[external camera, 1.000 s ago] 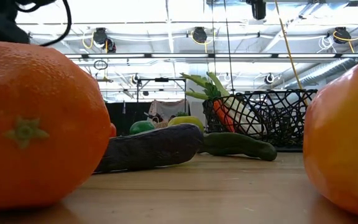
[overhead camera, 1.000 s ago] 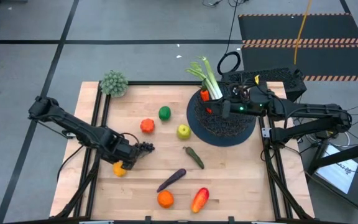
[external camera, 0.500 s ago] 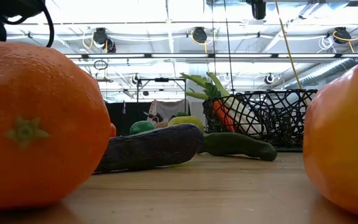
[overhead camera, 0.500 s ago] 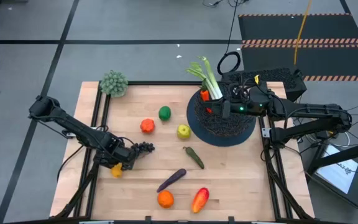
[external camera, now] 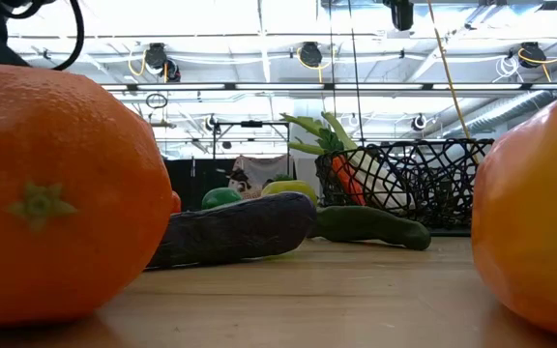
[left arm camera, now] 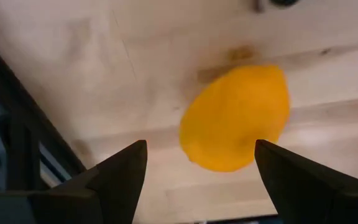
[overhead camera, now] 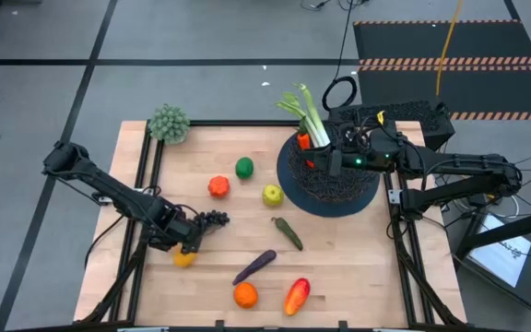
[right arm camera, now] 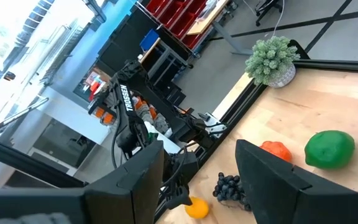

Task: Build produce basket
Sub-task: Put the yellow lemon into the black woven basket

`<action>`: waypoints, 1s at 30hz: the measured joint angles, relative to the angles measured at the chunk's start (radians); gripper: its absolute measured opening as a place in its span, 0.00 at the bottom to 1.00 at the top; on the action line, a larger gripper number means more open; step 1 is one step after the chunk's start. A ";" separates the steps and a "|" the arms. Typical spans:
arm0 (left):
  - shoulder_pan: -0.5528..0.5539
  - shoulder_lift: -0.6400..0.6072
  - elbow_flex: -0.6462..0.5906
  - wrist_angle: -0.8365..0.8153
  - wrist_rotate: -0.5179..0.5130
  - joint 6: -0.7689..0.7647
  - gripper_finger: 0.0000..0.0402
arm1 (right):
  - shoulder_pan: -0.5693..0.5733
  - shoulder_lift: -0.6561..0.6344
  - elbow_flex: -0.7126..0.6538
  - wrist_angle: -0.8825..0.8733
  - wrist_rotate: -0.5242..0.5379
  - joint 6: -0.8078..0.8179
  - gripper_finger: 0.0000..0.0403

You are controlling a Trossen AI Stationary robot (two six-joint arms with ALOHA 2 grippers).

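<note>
You are looking at bare wood around the lemon (left arm camera: pixel 235 118), with the left gripper (left arm camera: pixel 197 171) standing open over it, fingers (left arm camera: pixel 120 177) apart from it on both sides. The grapes (overhead camera: pixel 214 219) are crowding it just beside, and the table's black frame rail (overhead camera: pixel 135 242) is blocking the outer side. Toward the basket (overhead camera: pixel 330 189), the pickle (overhead camera: pixel 288 232) and apple (overhead camera: pixel 272 195) are lying in the way.

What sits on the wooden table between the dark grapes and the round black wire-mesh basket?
In the high view, the yellow-green apple lies on the line from the dark grapes to the round black wire-mesh basket; the green pickle lies just nearer the front edge.
</note>
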 joint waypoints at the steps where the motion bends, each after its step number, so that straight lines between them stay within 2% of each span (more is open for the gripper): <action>1: -0.001 0.000 0.000 0.010 -0.025 0.014 0.74 | 0.000 0.000 0.000 0.000 0.000 -0.005 0.48; 11: -0.001 0.008 -0.013 0.052 -0.081 0.311 0.82 | 0.000 0.000 0.000 0.000 -0.016 -0.019 0.48; 16: 0.000 0.008 -0.016 0.095 -0.070 0.504 0.83 | 0.000 0.000 0.000 0.000 -0.028 -0.011 0.48; 22: -0.009 0.012 -0.016 0.125 -0.079 0.634 0.83 | 0.000 0.000 0.000 0.000 -0.053 0.011 0.48; 26: -0.014 0.060 -0.016 0.097 -0.081 0.718 0.83 | 0.000 0.000 0.000 0.000 -0.053 0.014 0.48; 30: -0.017 0.116 -0.016 0.137 -0.063 0.791 0.83 | 0.000 0.000 0.000 0.000 -0.052 0.015 0.48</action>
